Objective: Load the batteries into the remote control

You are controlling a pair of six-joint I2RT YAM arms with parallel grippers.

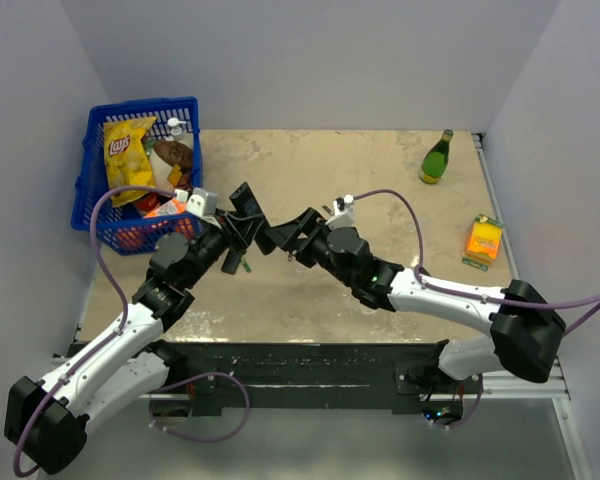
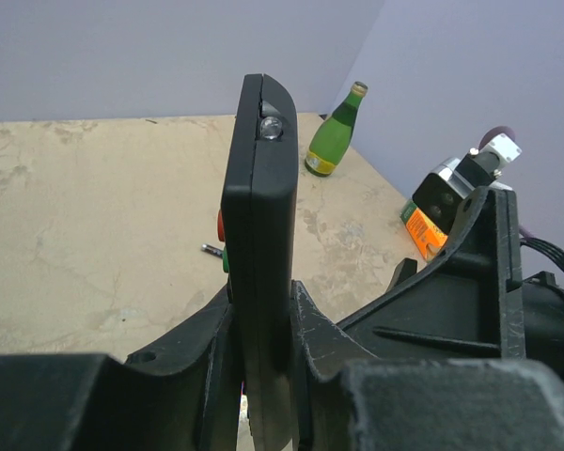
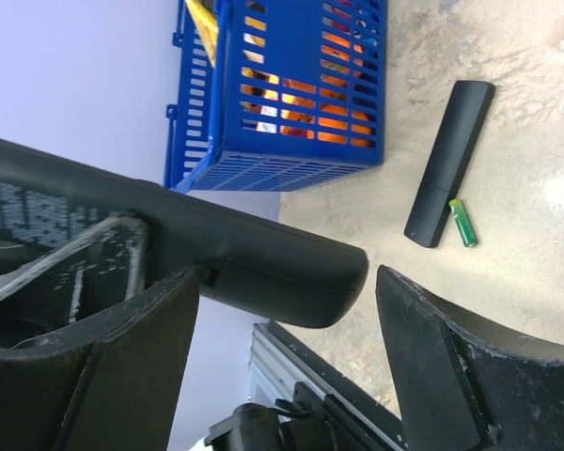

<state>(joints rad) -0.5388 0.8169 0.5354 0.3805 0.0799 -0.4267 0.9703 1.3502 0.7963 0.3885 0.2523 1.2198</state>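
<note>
Top view: the remote (image 1: 246,204) is held off the bench (image 1: 380,180), clamped in the left hand (image 1: 238,228), with the right hand (image 1: 278,238) at its end.
Left wrist: the remote is gripped upright.
Right wrist: the hand is spread about the remote's end; a battery (image 3: 462,223) is seen beside a black bar (image 3: 448,164).

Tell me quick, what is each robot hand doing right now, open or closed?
Left hand: closed on a slim black plastic remote, held upright.
Right hand: open, fingers spread wide, gripping nothing.
</note>
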